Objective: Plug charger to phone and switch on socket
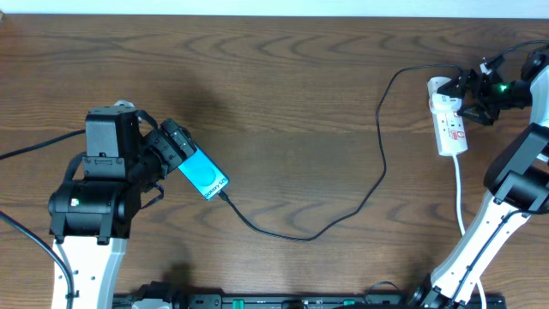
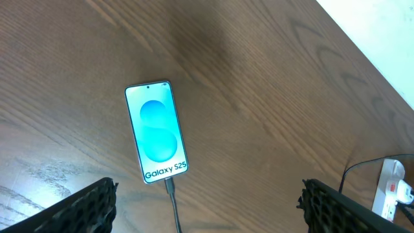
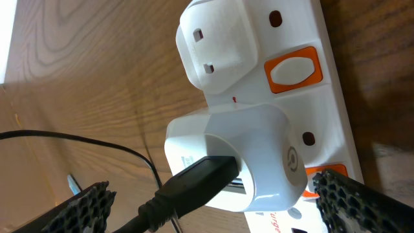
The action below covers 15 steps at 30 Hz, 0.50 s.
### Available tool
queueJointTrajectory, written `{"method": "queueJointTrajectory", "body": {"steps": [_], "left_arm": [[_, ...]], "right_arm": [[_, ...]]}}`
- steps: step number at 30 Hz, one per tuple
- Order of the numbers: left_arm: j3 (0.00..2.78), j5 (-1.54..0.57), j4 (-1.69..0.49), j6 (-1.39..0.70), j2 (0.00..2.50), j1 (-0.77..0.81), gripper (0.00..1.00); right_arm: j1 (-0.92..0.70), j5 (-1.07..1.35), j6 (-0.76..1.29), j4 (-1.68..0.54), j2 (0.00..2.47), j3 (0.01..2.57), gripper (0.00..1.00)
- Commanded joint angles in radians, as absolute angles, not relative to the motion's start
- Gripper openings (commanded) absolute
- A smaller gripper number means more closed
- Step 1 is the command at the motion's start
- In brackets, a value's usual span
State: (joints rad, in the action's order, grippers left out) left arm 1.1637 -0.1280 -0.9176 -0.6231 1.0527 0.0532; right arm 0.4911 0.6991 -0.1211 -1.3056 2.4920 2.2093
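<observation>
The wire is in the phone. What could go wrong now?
1. The right gripper sits open around the white adapter, not over an orange switch. A push here might knock the adapter loose instead.
2. The power strip may slide when pressed.
3. A tug on the charger cable could pull its tip out of the phone.

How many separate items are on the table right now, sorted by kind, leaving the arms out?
Phone: 1
Charger cable: 1
Power strip: 1
White plug blocks seated in the strip: 2
Total: 5
</observation>
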Motion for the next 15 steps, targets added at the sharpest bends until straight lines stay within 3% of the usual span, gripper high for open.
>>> {"method": "queueJointTrajectory", "body": {"steps": [1,15], "left_arm": [[1.187,-0.118,-0.920,-0.603,1.045,0.048,0.91],[1.187,-0.118,-0.920,-0.603,1.045,0.048,0.91]], "right_arm": [[0.460,0.717,-0.136,-1.304,2.503,2.224,0.99],[0.441,0.717,-0.136,-1.307,2.503,2.223,0.99]]}}
